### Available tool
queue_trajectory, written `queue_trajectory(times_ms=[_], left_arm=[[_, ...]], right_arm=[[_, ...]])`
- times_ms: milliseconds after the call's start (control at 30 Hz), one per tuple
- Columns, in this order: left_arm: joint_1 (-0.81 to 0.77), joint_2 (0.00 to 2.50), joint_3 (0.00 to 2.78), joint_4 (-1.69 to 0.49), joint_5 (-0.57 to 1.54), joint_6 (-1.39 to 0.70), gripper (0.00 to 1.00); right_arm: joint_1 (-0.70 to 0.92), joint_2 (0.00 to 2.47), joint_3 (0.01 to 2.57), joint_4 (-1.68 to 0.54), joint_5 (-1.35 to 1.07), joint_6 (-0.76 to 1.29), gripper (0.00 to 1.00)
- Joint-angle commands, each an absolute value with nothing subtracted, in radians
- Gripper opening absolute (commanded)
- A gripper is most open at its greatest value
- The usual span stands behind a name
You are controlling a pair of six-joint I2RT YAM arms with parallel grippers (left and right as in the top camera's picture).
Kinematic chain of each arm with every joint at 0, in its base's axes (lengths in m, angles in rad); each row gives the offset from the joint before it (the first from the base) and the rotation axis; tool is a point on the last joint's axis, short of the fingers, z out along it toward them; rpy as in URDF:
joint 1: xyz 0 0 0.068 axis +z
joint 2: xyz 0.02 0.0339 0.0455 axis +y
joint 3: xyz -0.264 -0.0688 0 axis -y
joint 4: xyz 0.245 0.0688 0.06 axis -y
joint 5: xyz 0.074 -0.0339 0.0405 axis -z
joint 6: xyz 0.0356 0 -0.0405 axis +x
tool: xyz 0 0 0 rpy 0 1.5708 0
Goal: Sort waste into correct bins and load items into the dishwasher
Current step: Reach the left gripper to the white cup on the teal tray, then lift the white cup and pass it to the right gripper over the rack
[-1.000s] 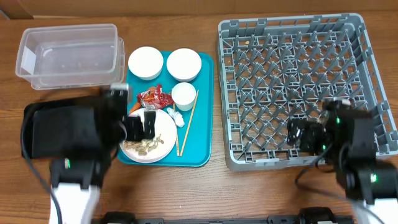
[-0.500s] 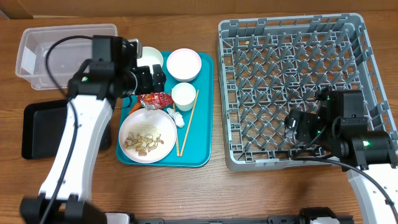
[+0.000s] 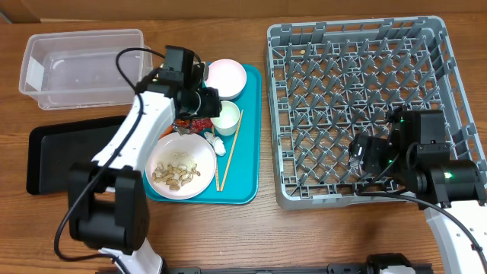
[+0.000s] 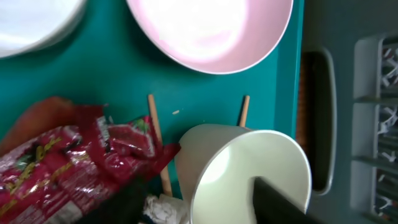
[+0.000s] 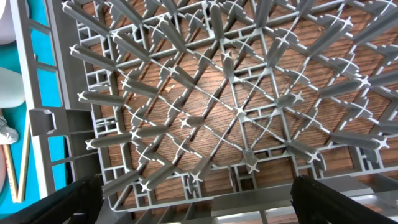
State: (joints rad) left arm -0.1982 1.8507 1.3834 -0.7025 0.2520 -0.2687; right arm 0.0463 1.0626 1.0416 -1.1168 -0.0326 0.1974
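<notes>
My left gripper (image 3: 210,106) (image 4: 202,208) is down at the small white cup (image 3: 226,116) (image 4: 249,174) on the teal tray (image 3: 247,183). One finger (image 4: 280,202) is inside the cup and the other is outside its wall, with a gap still showing. The red wrapper (image 3: 192,122) (image 4: 81,155) and white tissue (image 3: 215,142) (image 4: 165,210) lie beside it. Two chopsticks (image 3: 230,148) (image 4: 154,124) lie on either side of the cup. A plate (image 3: 150,171) holds rice (image 3: 181,156) and nuts (image 3: 176,179). My right gripper (image 3: 365,160) (image 5: 205,205) stays open over the grey dish rack (image 3: 278,114) (image 5: 217,106).
One white bowl (image 3: 225,78) (image 4: 211,31) sits behind the cup; another bowl (image 4: 31,25) is mostly under my left arm. The clear tub (image 3: 30,72) stands at the far left, with the black tray (image 3: 46,160) in front of it.
My left arm has swung from over the plate, past the tub side, to the cup, and its jaws have narrowed around the cup's wall. The right gripper stays open over the rack.
</notes>
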Motion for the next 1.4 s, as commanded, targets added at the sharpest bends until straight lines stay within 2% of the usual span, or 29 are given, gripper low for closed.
queue_trajectory(times_ms=[0,67,200,300,567,633,700,800,900,1033,1100,1367], left_arm=[[-0.21,1.885,1.398,-0.696,0.26,-0.27,0.23],[-0.21,1.885,1.398,-0.696,0.26,-0.27,0.13],[-0.21,1.885,1.398,-0.699,0.26,-0.27,0.12],[-0.21,1.885,1.398,-0.703,0.26,-0.27,0.04],[-0.194,1.872,1.47,-0.773,0.374,-0.27,0.04],[-0.175,1.868,1.512,-0.809,0.462,-0.27,0.04],[-0.15,1.867,1.548,-0.822,0.637,-0.27,0.04],[-0.122,1.867,1.559,-0.784,0.974,-0.27,0.04],[-0.12,1.872,1.559,-0.75,1.293,-0.27,0.04],[-0.15,1.872,1.559,-0.752,1.406,-0.29,0.04],[-0.176,1.872,1.559,-0.75,1.407,-0.312,0.04],[-0.282,1.872,1.559,-0.745,1.408,-0.316,0.04]], right_arm=[[0.044,1.055,1.067,-1.113,-0.02,0.191,1.0],[0.044,1.055,1.067,-1.112,-0.02,0.191,1.0],[0.044,1.055,1.067,-1.111,-0.02,0.191,1.0],[0.044,1.055,1.067,-1.11,-0.02,0.191,1.0],[0.042,1.055,1.069,-1.11,0.003,0.204,1.0],[0.026,1.055,1.077,-1.106,0.053,0.27,1.0],[-0.009,1.055,1.083,-1.08,0.046,0.293,1.0],[-0.079,1.059,1.083,-0.997,-0.161,0.197,1.0],[-0.126,1.074,1.083,-0.92,-0.632,-0.068,1.0],[-0.12,1.112,1.083,-0.855,-1.046,-0.214,1.0],[-0.101,1.139,1.083,-0.82,-1.115,-0.214,1.0],[-0.072,1.216,1.083,-0.797,-1.12,-0.213,1.0]])
